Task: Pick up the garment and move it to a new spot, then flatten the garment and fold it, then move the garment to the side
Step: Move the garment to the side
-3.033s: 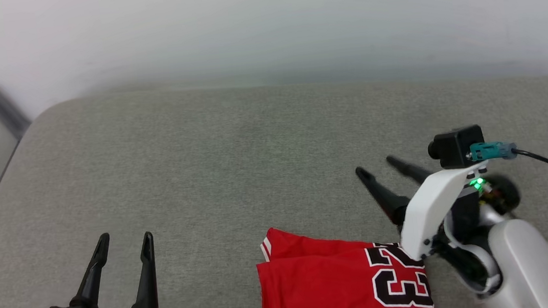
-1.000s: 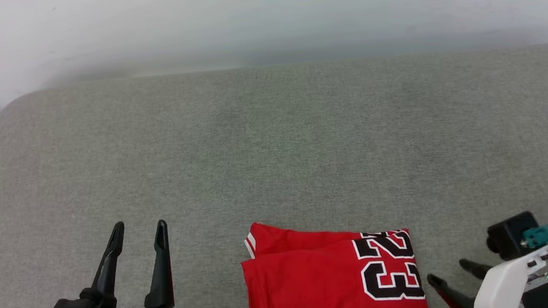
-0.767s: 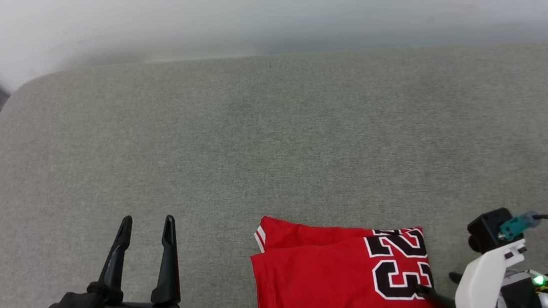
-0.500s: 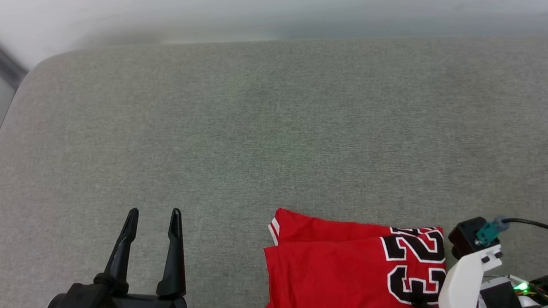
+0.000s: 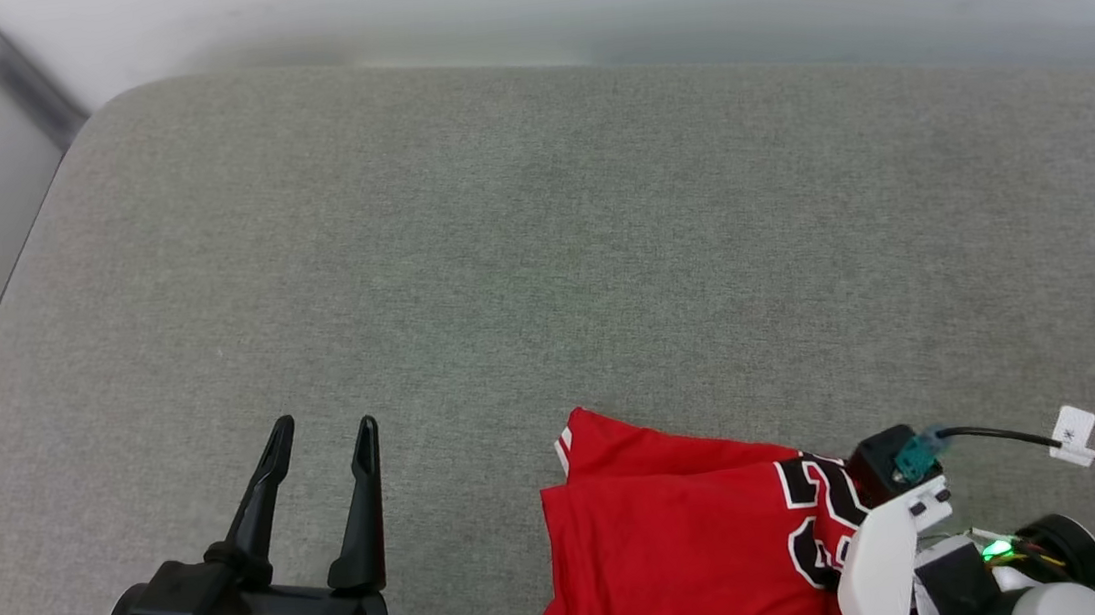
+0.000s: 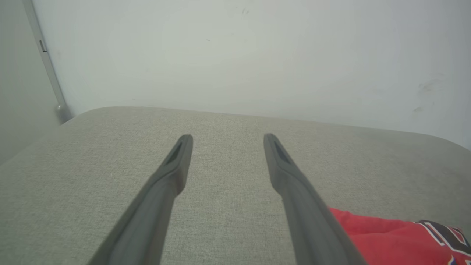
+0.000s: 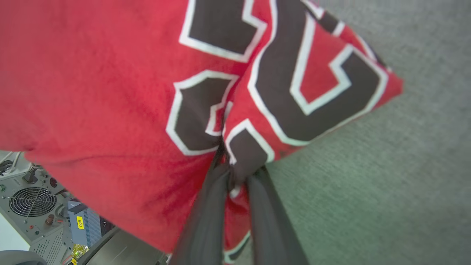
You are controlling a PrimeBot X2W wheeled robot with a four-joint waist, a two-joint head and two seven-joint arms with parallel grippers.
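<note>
Garment (image 5: 672, 557) on grey cushion (image 5: 502, 252), one edge in right gripper (image 7: 238, 173)

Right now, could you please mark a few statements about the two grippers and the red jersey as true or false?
1. The right gripper is pinching a fold of the garment at its black number. True.
2. The left gripper is closed on the garment. False: its jaws stand open over the grey cushion, apart from the cloth.
3. The garment lies fully spread out. False: it is folded, with its layers stacked.
4. In the head view the garment lies to the right of the left gripper. True.
</note>
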